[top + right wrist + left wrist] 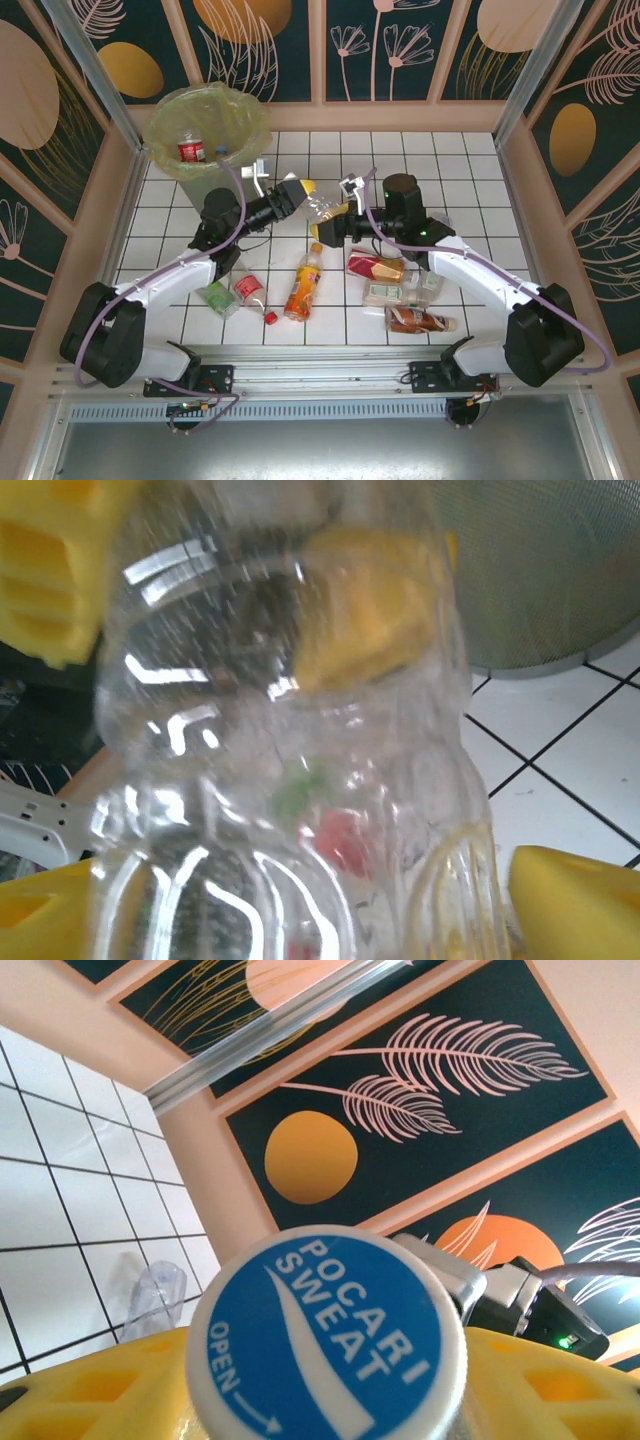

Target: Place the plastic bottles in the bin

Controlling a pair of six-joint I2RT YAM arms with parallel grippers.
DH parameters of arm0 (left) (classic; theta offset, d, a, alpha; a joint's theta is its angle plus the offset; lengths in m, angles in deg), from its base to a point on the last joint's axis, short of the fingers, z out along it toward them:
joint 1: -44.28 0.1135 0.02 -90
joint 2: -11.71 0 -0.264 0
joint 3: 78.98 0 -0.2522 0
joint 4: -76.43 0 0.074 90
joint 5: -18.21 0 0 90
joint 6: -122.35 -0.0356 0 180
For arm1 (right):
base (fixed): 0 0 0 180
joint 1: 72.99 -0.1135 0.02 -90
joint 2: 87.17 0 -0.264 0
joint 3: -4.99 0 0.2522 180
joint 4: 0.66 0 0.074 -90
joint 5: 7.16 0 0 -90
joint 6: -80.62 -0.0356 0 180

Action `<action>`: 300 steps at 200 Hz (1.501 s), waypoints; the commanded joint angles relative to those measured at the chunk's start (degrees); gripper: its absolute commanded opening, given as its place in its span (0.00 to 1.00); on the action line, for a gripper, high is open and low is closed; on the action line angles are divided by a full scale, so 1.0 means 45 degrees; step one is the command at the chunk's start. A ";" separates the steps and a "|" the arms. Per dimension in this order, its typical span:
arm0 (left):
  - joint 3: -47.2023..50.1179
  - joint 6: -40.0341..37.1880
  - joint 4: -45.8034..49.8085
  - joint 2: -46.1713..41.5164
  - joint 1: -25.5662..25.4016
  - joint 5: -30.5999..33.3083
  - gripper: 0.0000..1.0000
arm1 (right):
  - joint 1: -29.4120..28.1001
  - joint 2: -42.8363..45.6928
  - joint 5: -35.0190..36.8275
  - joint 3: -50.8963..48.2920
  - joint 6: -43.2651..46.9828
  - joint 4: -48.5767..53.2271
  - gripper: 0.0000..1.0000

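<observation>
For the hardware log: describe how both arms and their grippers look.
The left arm and right arm match: white links between bulky black joints, a purple cable looping along each. The left gripper and right gripper have black bodies with chunky yellow fingers.

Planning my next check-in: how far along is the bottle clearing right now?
Done: one red-labelled bottle lies in the bin. In hand: a clear bottle is gripped at its cap end by the left gripper, with the right gripper open around its body. Left: that bottle, plus at least six on the tiles, including the orange bottle and the green-labelled bottle.
</observation>
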 commanded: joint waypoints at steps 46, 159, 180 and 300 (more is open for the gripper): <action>-0.4608 -0.5552 0.7456 -0.0476 0.0027 0.2162 0.56 | -0.0008 0.1975 0.0390 -0.0493 0.0465 0.0227 0.99; -1.1419 -1.1158 1.3822 0.1290 0.2315 0.8090 0.58 | 0.0052 0.4032 0.1435 -0.0979 0.0764 0.1567 0.99; -1.2602 -1.2065 1.4453 0.1960 0.2541 0.9175 0.58 | 0.0039 0.4136 0.1551 -0.1068 0.0765 0.1672 0.99; -1.6132 -1.5867 1.7797 0.6444 0.2902 1.2950 0.59 | 0.0054 0.4601 0.2203 -0.0892 0.1012 0.2725 0.99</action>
